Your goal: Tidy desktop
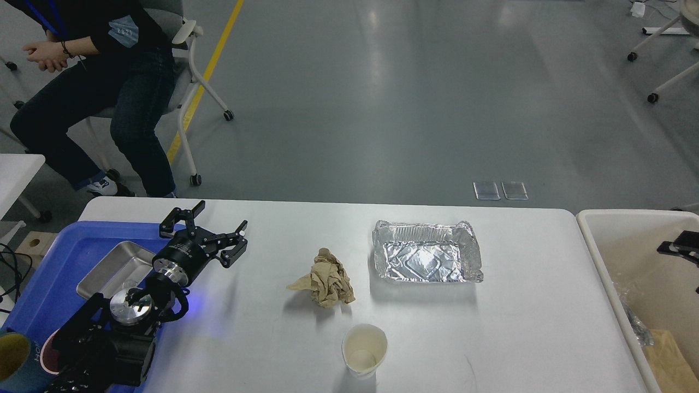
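The white desktop [519,316] carries a crumpled brown paper ball [327,281] near its middle. A crinkled foil tray [427,258] sits to the right of the ball, and an upright empty paper cup [364,350] stands near the front edge. My left gripper [219,217] hovers open over the desktop's left part, just right of the blue tray, with nothing between its fingers and well apart from the paper ball. A small dark tip of my right gripper [680,244] pokes in at the right edge over the cream bin. Its fingers cannot be told apart.
A blue tray [60,262] at the left holds a steel pan [117,267] and cups [13,360] at its front corner. A cream bin [644,234] with scraps stands off the right end. A seated person [93,82] is beyond the far left corner.
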Robot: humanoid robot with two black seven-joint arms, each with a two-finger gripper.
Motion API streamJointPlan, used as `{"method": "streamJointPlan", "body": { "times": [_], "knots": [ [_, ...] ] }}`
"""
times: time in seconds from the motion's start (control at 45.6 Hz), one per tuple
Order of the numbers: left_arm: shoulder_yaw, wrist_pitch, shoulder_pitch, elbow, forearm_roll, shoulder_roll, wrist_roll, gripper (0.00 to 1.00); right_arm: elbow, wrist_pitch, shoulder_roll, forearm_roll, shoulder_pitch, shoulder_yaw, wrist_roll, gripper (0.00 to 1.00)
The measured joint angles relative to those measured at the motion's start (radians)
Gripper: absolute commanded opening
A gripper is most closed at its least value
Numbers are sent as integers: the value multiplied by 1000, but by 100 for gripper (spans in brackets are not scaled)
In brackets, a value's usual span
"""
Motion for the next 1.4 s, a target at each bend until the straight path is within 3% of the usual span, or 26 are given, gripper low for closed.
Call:
{"method": "streamJointPlan", "body": {
  "times": [0.11, 0.219, 0.395, 0.636, 0.789, 1.403],
  "knots": [
    [0, 4, 4, 0, 1, -5, 0, 100, -80, -66, -16, 178, -34, 28, -83, 100],
    [2, 7, 6, 0, 3, -17, 0, 100, -141, -127, -45, 394, -61, 37, -109, 100],
    [3, 8, 6, 0, 3, -32, -1, 100, -162, -174, -26, 615, -71, 126, -110, 100],
    [0, 8, 14, 0, 3, -52, -1, 100, -165, -170, 210, 697, -72, 408, -108, 100],
    [-2, 8, 15, 0, 3, -54, -1, 100, -161, -138, 282, 700, -67, 542, -107, 100],
    [-4, 8, 13, 0, 2, -92, -3, 100, -155, -179, 413, 701, -50, 550, -109, 100]
  ]
}}
